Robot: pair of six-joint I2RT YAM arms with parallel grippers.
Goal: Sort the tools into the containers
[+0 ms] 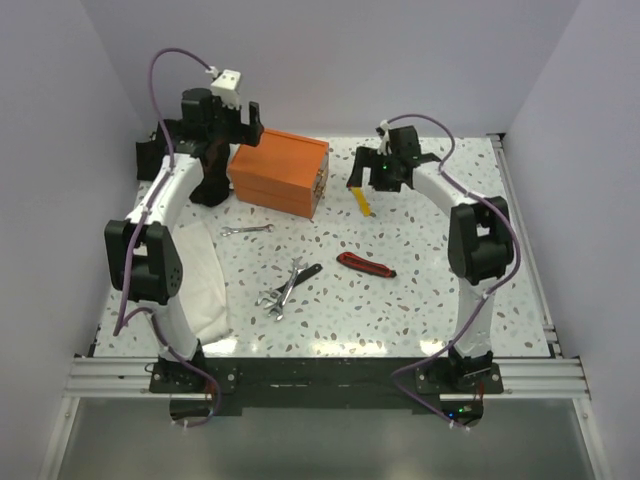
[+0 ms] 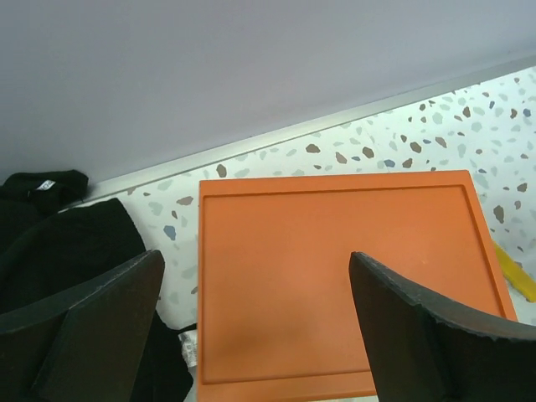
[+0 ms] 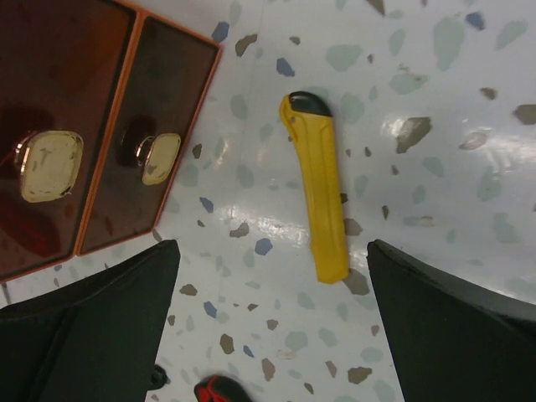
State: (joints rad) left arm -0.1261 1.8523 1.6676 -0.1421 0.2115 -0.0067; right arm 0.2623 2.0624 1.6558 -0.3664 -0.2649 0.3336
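Observation:
The orange box (image 1: 279, 171) stands at the back middle, its dark drawer fronts (image 3: 79, 142) shut with pale handles. My left gripper (image 2: 255, 289) is open and empty above the box's top (image 2: 335, 276). My right gripper (image 3: 272, 276) is open and empty above the slim yellow utility knife (image 3: 316, 186) (image 1: 363, 200), which lies right of the box. The red-and-black utility knife (image 1: 364, 264) lies mid-table; its tip shows in the right wrist view (image 3: 219, 390). Several silver wrenches (image 1: 282, 290) with a dark-handled tool (image 1: 306, 273) lie in a pile. One wrench (image 1: 246, 230) lies apart.
A white cloth (image 1: 205, 280) lies by the left arm. A black cloth bundle (image 2: 63, 243) sits left of the box by the back wall. Metal rails run along the table's right edge (image 1: 525, 240) and near edge.

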